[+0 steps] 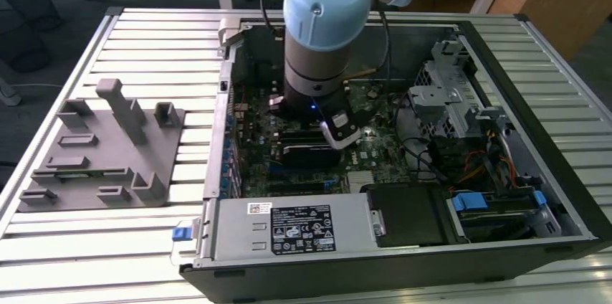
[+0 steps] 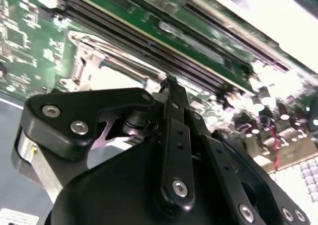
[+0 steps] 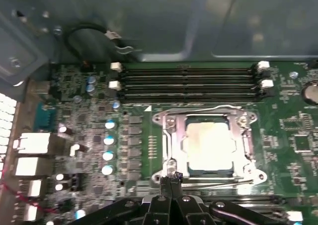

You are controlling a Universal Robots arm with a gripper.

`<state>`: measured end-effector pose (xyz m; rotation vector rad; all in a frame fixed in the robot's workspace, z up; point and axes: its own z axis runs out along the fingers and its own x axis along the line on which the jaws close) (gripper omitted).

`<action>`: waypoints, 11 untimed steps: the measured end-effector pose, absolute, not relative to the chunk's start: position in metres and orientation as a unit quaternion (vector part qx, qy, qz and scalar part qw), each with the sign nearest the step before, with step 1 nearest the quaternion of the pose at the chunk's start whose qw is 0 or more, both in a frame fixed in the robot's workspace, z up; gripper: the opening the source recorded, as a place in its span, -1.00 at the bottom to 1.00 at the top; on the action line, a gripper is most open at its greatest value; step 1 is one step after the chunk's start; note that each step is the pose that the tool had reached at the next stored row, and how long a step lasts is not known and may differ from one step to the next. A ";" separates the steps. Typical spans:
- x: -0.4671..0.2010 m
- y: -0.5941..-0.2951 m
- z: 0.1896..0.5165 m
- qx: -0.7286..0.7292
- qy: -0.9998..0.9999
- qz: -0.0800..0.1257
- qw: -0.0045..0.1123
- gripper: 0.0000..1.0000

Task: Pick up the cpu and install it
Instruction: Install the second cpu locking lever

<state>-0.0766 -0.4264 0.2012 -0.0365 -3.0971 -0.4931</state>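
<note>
I have the arm reaching down into the open computer case in the exterior view, its wrist low over the motherboard near the middle of the case. In the first wrist view the cpu lies flat in its socket frame, silvery-white top up, looking seated within the frame's square opening. The gripper sits just beside the near edge of that frame, fingertips pressed together with nothing between them; the second wrist view shows the same thin black fingers meeting in a point over the board.

The relation I care about: the cpu lies straight ahead of the closed tips, just past the frame's edge, close but not touching. The chip is square, so it has no long axis to line up; its edges run parallel to the memory slots on the far side of the socket. From how things lie, I judge the chip already placed in the socket.
</note>
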 end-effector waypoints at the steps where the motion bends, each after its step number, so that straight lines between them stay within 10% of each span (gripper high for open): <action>1: -0.075 -0.425 0.201 -0.012 -0.988 -0.156 0.003 -0.79; 11: -0.068 -0.406 0.201 -0.012 -0.992 -0.122 0.002 -0.79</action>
